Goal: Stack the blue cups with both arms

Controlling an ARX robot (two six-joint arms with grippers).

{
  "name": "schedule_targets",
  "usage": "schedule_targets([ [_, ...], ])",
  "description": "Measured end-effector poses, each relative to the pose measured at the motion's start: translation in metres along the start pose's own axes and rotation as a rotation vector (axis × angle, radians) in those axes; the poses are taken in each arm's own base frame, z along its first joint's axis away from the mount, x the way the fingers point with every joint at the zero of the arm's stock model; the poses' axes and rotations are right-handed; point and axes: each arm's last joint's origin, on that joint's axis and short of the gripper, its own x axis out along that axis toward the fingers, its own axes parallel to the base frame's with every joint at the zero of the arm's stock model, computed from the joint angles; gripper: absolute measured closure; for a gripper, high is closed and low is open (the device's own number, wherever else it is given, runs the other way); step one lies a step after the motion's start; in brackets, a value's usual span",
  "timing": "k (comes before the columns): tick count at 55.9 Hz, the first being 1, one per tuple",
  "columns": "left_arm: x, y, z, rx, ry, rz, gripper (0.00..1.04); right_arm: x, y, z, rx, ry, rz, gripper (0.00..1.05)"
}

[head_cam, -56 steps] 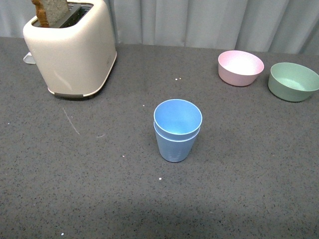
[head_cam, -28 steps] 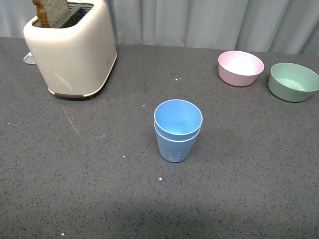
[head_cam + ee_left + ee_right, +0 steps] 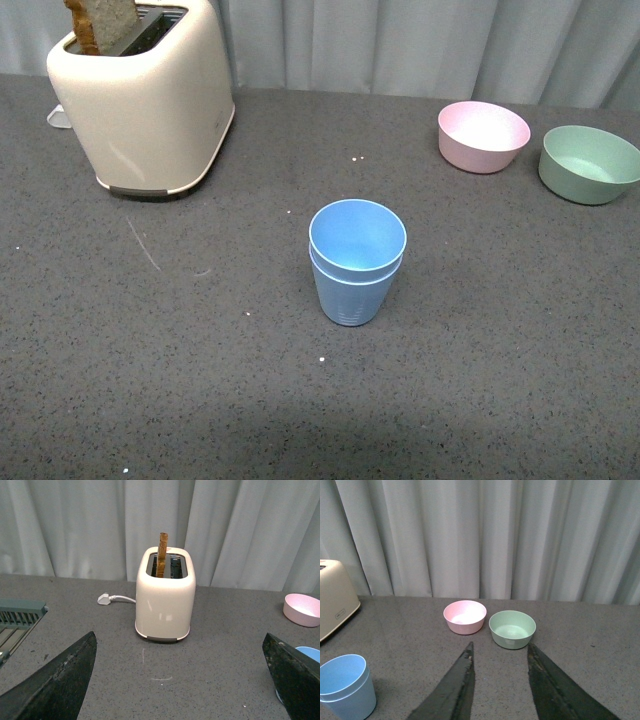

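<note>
Front view shows the blue cups (image 3: pixel 355 262) already nested, one inside the other, upright at the middle of the grey table (image 3: pixel 200 380), so the stacking looks done. Neither arm reaches them. The left gripper (image 3: pixel 180 680) is spread wide and empty, facing the toaster (image 3: pixel 165 596); the right gripper (image 3: pixel 500 680) is parted, holding nothing, facing the pink bowl (image 3: pixel 465 616) and green bowl (image 3: pixel 512 628).

1. Cream toaster (image 3: pixel 165 600) upright mid counter (image 3: pixel 220 665), toast slice (image 3: pixel 162 554) sticking up from one slot.
2. White plug (image 3: pixel 104 599) w/ cord beside toaster.
3. Pink bowl (image 3: pixel 302 609) & blue cup (image 3: pixel 309 654) rim at frame edge.
4. Left gripper (image 3: pixel 182 682) fingers (image 3: pixel 60 685) spread wide, nothing between.
5. Grey curtain (image 3: pixel 90 525) behind.
</note>
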Motion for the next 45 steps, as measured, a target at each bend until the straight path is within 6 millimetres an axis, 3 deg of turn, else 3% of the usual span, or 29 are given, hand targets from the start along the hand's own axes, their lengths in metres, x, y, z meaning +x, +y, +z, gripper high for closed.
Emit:
schedule_targets([
  [18,0.0,0.0,0.0,0.0,0.0,0.0,0.07,0.0,0.0,0.0,0.001,0.0,0.0,0.08],
  [45,0.0,0.0,0.0,0.0,0.0,0.0,0.07,0.0,0.0,0.0,0.001,0.0,0.0,0.1],
])
